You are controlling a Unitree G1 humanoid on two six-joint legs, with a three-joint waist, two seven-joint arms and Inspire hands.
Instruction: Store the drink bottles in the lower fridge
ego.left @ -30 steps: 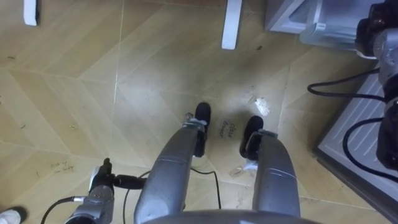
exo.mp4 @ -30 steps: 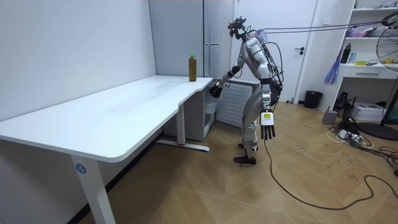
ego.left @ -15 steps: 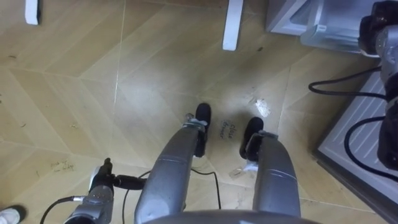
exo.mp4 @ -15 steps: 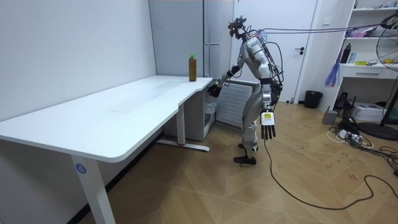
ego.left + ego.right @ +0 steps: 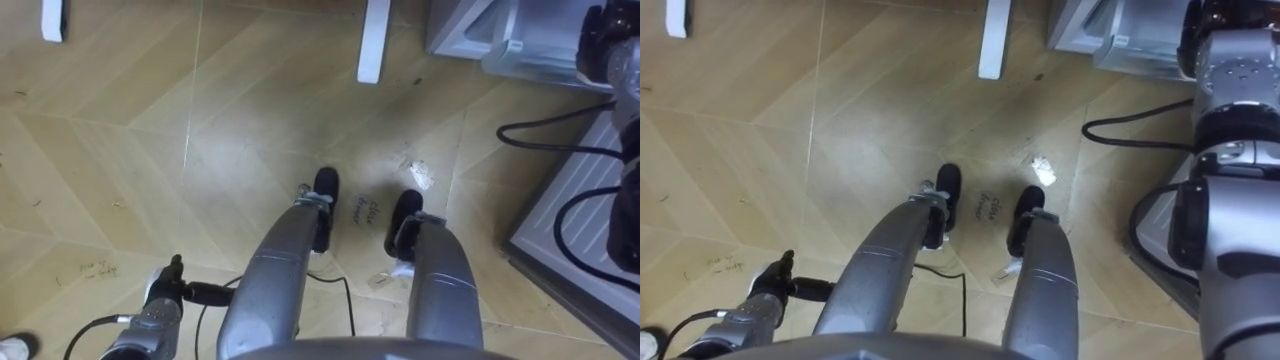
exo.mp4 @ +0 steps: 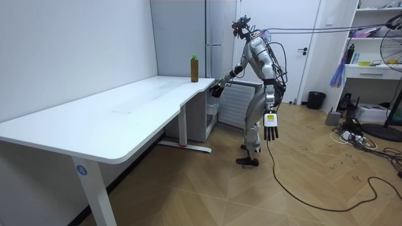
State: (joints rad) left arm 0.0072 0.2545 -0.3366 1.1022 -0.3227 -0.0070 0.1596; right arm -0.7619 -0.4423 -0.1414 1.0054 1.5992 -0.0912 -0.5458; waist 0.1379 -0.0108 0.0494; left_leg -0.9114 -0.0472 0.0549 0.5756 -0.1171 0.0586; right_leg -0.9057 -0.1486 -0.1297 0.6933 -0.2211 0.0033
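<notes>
Low in the eye views the left forearm is cut off by the bottom edge. The right arm leaves the frame to the right of the desk's white foot (image 5: 372, 40), so the fingers cannot be read there.

In the room view the left hand (image 6: 270, 129) hangs at the robot's side, well clear of the desk (image 6: 125, 110). Its fingers (image 6: 270, 135) are straight and loose and hold nothing. The right hand (image 6: 215, 91) is a small dark shape just off the desk's far corner, a little below the top. Whether its fingers are spread or curled I cannot tell.

The drink is a brown bottle (image 6: 195, 69) with a green cap, standing upright on the desk's far corner. It is above the right hand and towards the room view's left, near it but apart; neither hand touches it.

The robot stands upright on a herringbone wood floor (image 6: 188, 188) off the desk's far end, facing the desk. Just past that end rises a tall grey fridge (image 6: 220, 31), with a pale ribbed panel (image 6: 235, 103) low beside it. Farther from the desk are a white door (image 6: 311, 44) and a dark bin (image 6: 316, 99).
</notes>
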